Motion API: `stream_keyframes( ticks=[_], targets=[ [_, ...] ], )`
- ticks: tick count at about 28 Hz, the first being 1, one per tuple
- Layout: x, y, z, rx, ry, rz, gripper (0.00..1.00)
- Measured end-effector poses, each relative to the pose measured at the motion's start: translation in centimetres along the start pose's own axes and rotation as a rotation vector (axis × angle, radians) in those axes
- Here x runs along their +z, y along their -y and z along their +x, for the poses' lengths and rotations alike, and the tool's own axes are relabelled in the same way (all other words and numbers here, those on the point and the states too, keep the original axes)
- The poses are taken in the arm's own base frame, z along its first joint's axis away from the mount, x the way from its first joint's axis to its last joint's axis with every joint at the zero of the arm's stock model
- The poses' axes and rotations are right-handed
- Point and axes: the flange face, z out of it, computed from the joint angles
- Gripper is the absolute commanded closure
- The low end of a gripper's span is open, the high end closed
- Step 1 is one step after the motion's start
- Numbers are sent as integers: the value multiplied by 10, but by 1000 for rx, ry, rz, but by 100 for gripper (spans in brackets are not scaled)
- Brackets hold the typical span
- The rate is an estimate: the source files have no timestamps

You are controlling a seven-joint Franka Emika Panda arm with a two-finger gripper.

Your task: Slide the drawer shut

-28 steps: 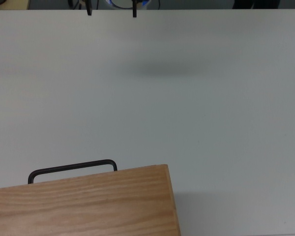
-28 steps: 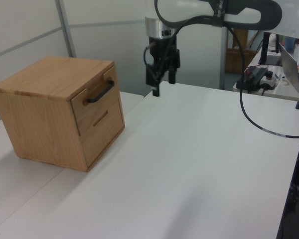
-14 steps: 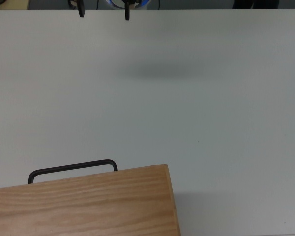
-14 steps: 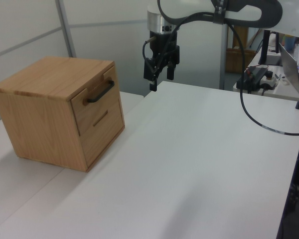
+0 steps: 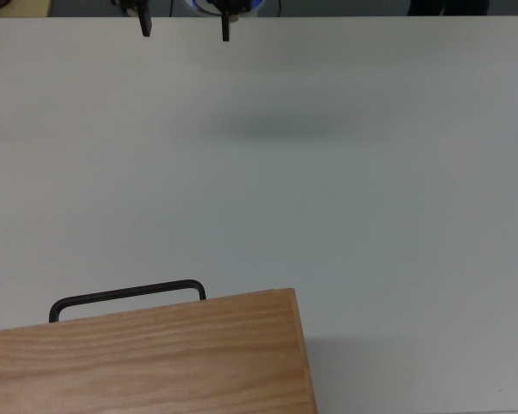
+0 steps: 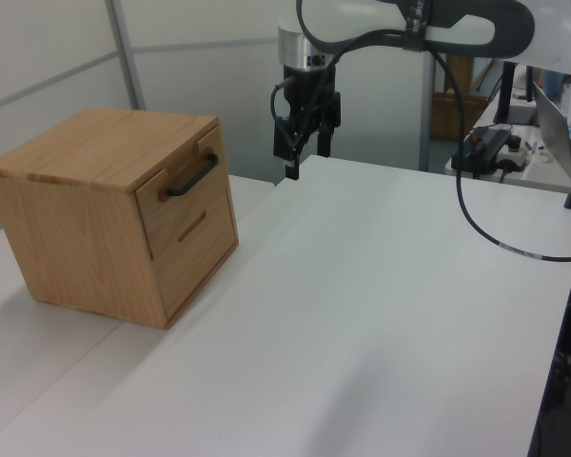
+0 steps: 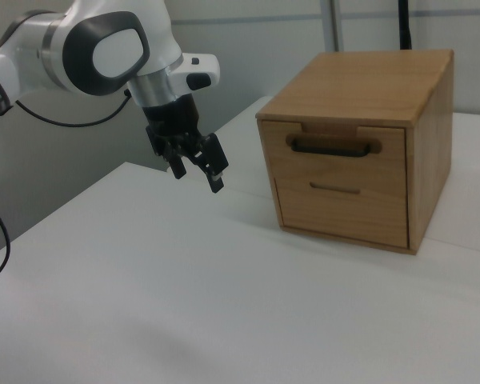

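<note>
White table (image 6: 381,314) lies bare between claw (image 6: 305,152) and seemingly shut drawer (image 7: 336,150).

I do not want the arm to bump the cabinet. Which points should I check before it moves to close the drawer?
1. Fingers hold nothing: ok.
2. Fingers spread apart: ok.
3. Gripper lined up with the drawer: not ok; it hangs above the table, off to the right view's left of the front panel.
4. Table between gripper and drawer free of things: ok.
5. Handle untouched and in plain sight: ok.
6. How far the drawer stands out of the cabinet: cannot tell; it looks nearly flush.
</note>
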Motion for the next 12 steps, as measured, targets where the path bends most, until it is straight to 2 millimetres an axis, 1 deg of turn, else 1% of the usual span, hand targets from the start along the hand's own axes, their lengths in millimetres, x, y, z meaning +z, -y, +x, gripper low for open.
stream_keyframes(
  ticks=[8,12],
  targets=[
    [9,-1,4,-28,14,-13,0],
    [12,-18,6,-5,19,-22,0]
  ],
)
